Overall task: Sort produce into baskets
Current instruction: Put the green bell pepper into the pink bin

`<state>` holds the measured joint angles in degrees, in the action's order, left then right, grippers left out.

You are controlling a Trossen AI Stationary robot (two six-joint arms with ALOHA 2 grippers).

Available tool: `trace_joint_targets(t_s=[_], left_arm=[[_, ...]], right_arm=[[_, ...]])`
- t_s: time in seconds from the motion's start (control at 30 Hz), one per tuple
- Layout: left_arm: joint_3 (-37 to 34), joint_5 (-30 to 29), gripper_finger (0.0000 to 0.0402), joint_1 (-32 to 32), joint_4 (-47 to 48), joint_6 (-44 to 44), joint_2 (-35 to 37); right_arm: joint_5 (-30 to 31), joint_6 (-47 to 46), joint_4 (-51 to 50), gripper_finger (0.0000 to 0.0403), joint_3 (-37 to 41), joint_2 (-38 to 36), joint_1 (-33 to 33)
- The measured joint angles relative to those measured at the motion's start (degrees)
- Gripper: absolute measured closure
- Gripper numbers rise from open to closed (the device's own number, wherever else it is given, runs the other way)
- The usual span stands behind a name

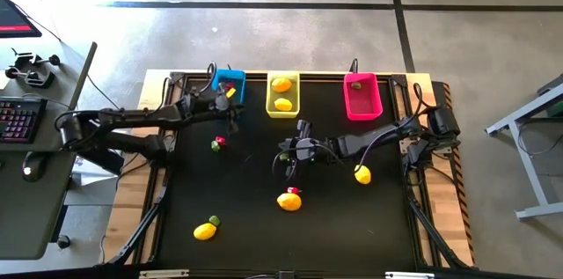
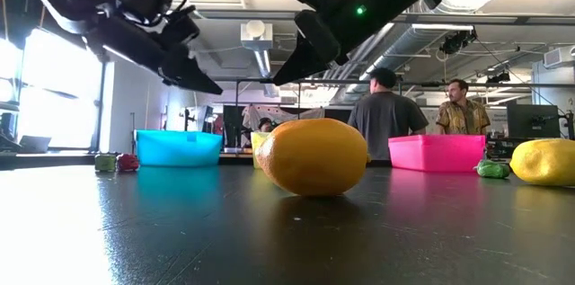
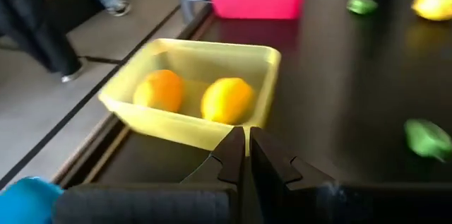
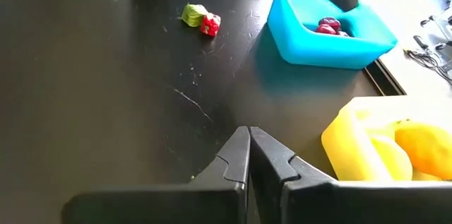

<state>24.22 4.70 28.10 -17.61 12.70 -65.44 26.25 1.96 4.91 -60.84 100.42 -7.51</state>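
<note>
Three baskets stand along the far edge: blue (image 1: 230, 85) holding red berries (image 4: 330, 25), yellow (image 1: 282, 94) holding two lemons (image 3: 227, 100), and pink (image 1: 362, 96) holding a green bit. Loose on the black mat are a lemon (image 1: 361, 174), a lemon with a red bit (image 1: 289, 200), a lemon with a green bit (image 1: 206, 231), and a green and red pair (image 1: 217, 143). My left gripper (image 1: 235, 108) hangs shut and empty above the mat, just in front of the blue and yellow baskets (image 3: 191, 93). My right gripper (image 1: 287, 153) hangs shut and empty over the mat's middle.
In the low view the near lemon (image 2: 313, 156) fills the middle, and both arms hang above it. Two people stand in the room beyond the far edge. A desk with a keyboard (image 1: 19, 121) stands left of the table, and a metal frame (image 1: 537, 138) stands to its right.
</note>
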Motion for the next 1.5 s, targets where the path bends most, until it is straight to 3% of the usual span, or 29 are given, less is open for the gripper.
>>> trace_joint_targets(t_s=[0.27, 0.5, 0.7, 0.97, 1.23, 1.5], left_arm=[[-2.17, -0.38, 0.0392, -7.49, 6.13, 4.3, 0.85], [-2.17, -12.53, 0.0392, -9.21, 8.23, 4.52, -1.78], [-2.17, -14.84, 0.0392, -8.62, 6.75, 5.08, -6.77], [-2.18, -24.36, 0.0392, -8.57, 0.89, 7.42, -11.61], [-2.17, -23.5, 0.0392, -8.57, -0.76, 7.37, -10.08], [-2.17, -12.16, 0.0392, -8.77, -0.75, 5.25, -6.18]], right_arm=[[-0.16, -0.47, 0.04, 0.0403, 0.0, 0.0, 0.0], [-0.14, -0.63, 0.07, 0.0403, -0.02, 0.0, 0.0], [-0.14, -0.57, 0.07, 0.0403, -0.04, 0.0, 0.0], [-0.09, -0.52, 0.07, 0.0403, -0.04, 0.0, 0.0], [0.06, -0.48, 0.05, 0.0403, -0.04, 0.0, 0.0], [-4.24, 0.83, 8.8, 0.0403, 5.06, 0.0, 0.41]])
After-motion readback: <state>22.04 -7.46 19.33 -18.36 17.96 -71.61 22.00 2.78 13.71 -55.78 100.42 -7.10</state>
